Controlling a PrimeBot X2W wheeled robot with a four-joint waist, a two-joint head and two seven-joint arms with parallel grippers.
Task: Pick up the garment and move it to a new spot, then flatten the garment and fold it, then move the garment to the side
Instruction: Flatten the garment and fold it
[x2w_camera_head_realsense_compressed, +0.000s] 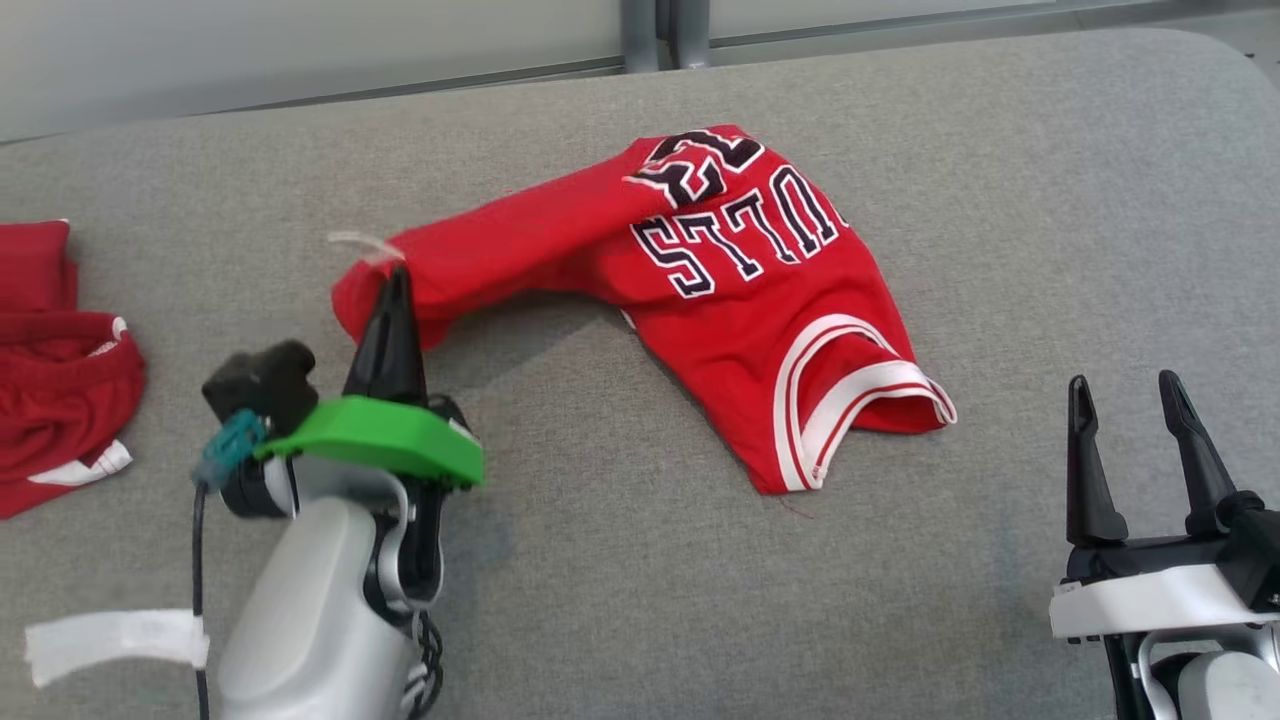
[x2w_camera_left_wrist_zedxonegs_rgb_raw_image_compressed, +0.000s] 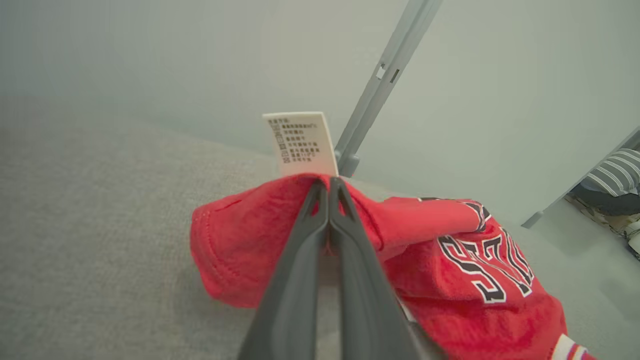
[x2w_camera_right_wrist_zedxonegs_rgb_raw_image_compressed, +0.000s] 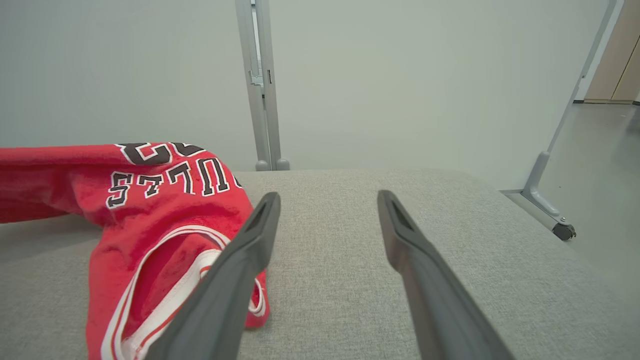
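Note:
The garment (x2w_camera_head_realsense_compressed: 740, 300) is a red jersey with black-and-white lettering and white-striped trim, lying crumpled on the grey table (x2w_camera_head_realsense_compressed: 1000, 200). My left gripper (x2w_camera_head_realsense_compressed: 397, 275) is shut on the garment's left corner beside a white care label (x2w_camera_left_wrist_zedxonegs_rgb_raw_image_compressed: 301, 144) and holds that corner lifted off the cloth surface. In the left wrist view the two dark fingers (x2w_camera_left_wrist_zedxonegs_rgb_raw_image_compressed: 300, 280) press together with red fabric (x2w_camera_left_wrist_zedxonegs_rgb_raw_image_compressed: 235, 250) pinched at their tips. My right gripper (x2w_camera_head_realsense_compressed: 1125, 385) stands open at the lower right, apart from the garment (x2w_camera_right_wrist_zedxonegs_rgb_raw_image_compressed: 150, 220), its armhole trim lying just left of the left finger.
Another red garment (x2w_camera_head_realsense_compressed: 55, 380) lies bunched at the table's left edge. A strip of white tape (x2w_camera_head_realsense_compressed: 110, 640) sits near the front left. Grey partition posts (x2w_camera_right_wrist_zedxonegs_rgb_raw_image_compressed: 262, 85) stand behind the table; a wheeled frame foot (x2w_camera_right_wrist_zedxonegs_rgb_raw_image_compressed: 550, 210) stands on the floor at right.

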